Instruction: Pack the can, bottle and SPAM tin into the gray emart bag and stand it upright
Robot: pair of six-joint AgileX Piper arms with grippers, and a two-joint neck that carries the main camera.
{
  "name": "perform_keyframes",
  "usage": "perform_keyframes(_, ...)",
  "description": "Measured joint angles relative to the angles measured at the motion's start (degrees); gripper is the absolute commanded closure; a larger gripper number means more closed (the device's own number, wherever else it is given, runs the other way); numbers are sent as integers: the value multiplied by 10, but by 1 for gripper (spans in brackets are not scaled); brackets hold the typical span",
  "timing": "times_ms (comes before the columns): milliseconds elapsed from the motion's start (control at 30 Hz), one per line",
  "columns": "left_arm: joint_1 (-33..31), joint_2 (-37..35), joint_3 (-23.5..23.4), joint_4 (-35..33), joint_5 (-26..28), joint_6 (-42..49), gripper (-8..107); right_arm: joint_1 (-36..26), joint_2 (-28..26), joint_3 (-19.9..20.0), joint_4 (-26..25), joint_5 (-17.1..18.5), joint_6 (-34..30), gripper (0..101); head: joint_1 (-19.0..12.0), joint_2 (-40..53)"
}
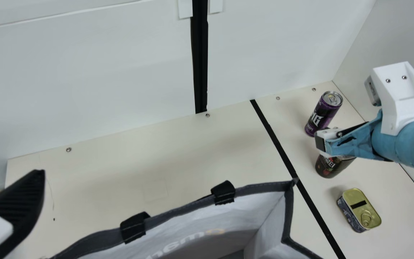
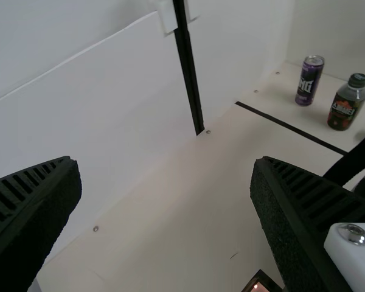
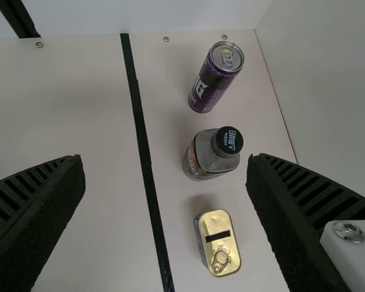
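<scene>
My left gripper is at the main view's left edge; in its wrist view the gripper is open and holds nothing. My right gripper hangs over the bottle, and its wrist view shows the gripper open with nothing between its fingers. The gray bag gapes upward at the main view's bottom, dark-rimmed, its lower part cut off. Right of the black table line, the purple can and the dark-labelled bottle stand upright, with the gold-lidded tin nearer the front.
A white wall closes off the table's back, and a side wall rises right of the can and bottle. Bare cream table lies behind the bag. A small dark-framed object shows near the left gripper's finger.
</scene>
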Motion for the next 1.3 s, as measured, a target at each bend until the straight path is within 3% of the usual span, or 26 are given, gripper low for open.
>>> perform_keyframes(1300, -194, 89, 11, -7, -1, 64, 9, 0, 0, 0, 0, 0, 0, 6, 0, 1)
